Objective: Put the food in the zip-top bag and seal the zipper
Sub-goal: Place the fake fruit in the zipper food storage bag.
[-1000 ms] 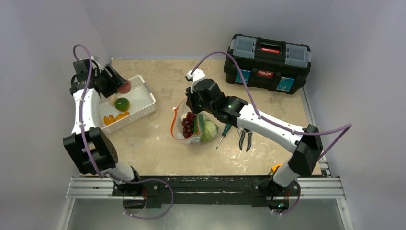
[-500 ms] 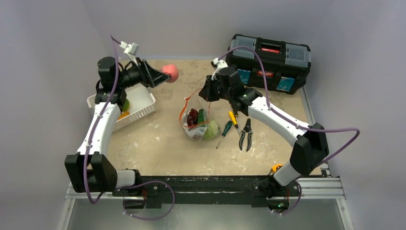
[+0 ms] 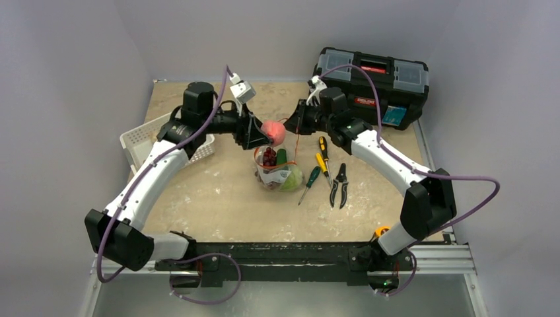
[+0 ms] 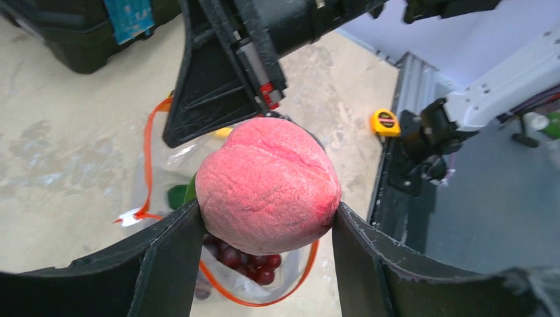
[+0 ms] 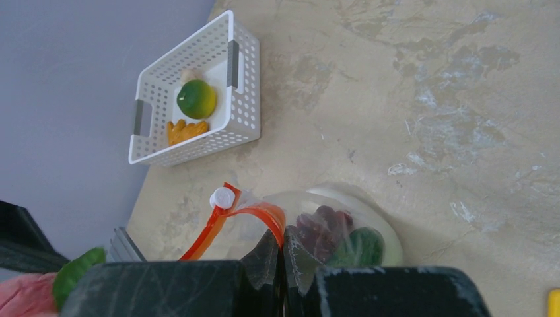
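My left gripper (image 3: pixel 267 134) is shut on the pink-red peach (image 3: pixel 274 133) and holds it just above the open mouth of the clear zip-top bag (image 3: pixel 276 173). In the left wrist view the peach (image 4: pixel 267 185) sits between my fingers, with the grapes (image 4: pixel 245 261) and orange-red zipper (image 4: pixel 264 298) below. My right gripper (image 3: pixel 295 125) is shut on the zipper strip (image 5: pixel 261 216) and holds the bag's far rim up. The bag holds grapes (image 3: pixel 268 157), a cucumber (image 3: pixel 281 157) and a cabbage (image 3: pixel 290 177). A green round fruit (image 5: pixel 197 98) lies in the basket.
A white slotted basket (image 3: pixel 140 137) stands at the left, partly behind my left arm, with orange pieces (image 5: pixel 185 130) in it. Screwdrivers (image 3: pixel 321 153) and pliers (image 3: pixel 339 183) lie right of the bag. A black toolbox (image 3: pixel 368 84) stands at the back right.
My left gripper has carried the peach from the basket rightward to above the bag's mouth. My right gripper has drawn the bag's rim rightward and slightly back, at about the same height.
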Available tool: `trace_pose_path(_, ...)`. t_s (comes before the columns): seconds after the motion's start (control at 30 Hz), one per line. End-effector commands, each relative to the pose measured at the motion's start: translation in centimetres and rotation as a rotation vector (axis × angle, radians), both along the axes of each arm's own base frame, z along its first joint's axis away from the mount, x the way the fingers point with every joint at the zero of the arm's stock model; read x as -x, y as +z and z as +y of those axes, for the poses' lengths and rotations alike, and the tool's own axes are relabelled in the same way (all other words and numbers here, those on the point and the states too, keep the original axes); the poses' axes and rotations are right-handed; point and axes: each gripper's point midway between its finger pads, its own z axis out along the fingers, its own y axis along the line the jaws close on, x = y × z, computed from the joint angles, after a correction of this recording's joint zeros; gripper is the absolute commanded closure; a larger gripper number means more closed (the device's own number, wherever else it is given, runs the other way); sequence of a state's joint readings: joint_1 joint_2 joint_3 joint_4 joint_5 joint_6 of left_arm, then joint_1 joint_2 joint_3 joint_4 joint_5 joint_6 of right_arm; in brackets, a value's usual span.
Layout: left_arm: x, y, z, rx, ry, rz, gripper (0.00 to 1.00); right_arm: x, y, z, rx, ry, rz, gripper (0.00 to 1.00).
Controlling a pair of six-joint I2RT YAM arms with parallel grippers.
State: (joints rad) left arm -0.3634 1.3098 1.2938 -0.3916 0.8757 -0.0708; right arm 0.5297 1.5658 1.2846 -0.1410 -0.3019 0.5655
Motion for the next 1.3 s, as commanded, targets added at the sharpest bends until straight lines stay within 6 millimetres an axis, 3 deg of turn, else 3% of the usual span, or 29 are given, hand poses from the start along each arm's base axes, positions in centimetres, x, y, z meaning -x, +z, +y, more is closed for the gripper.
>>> trace_pose_path(0.0, -1.2, -1.2, 1.6, -0.161, 0.078, -0.106, 0.92, 1.0, 3.4, 0.4, -0.083, 0.044, -0.062, 1.00)
trace_pose_path(0.17, -1.7, -2.8, 0.7, -0.202, 0.107, -0.063, 0.70, 1.4, 3.6, 0.8, -0.103, 0.072, -0.062, 1.00)
trace_pose_path(0.37, -2.0, -3.8, -0.1, -0.215, 0.126, -0.039, 0.59, 1.4, 3.8, 0.9, -0.111, 0.079, -0.075, 1.00)
trace_pose_path(0.4, -2.0, -3.8, 0.0, -0.220, 0.134, -0.036, 0.52, 1.4, 3.8, 1.0, -0.117, 0.082, -0.073, 1.00)
trace_pose_path(0.47, -2.1, -3.7, 0.1, -0.219, 0.145, -0.033, 0.14, 1.7, 3.9, 1.0, -0.119, 0.089, -0.066, 1.00)
trace_pose_path(0.5, -2.1, -3.7, 0.1, -0.215, 0.145, -0.032, 0.07, 1.8, 4.0, 1.0, -0.117, 0.091, -0.071, 1.00)
trace_pose_path(0.57, -2.1, -3.6, -0.1, -0.207, 0.144, -0.026, 0.02, 1.8, 3.8, 0.7, -0.120, 0.079, -0.079, 1.00)
trace_pose_path(0.93, -1.9, -2.1, 1.0, -0.192, 0.194, -0.129, 0.01, 2.0, 3.6, 0.3, -0.085, 0.077, -0.076, 1.00)
trace_pose_path(1.1, -3.5, -0.9, 4.3, -0.237, 0.406, -0.232, 0.00, 2.2, 3.3, 0.7, -0.098, 0.095, -0.066, 1.00)
trace_pose_path(1.27, -4.6, 1.5, 9.7, -0.216, 0.693, -0.356, 0.00, 2.1, 3.2, 0.6, -0.092, 0.095, -0.082, 1.00)
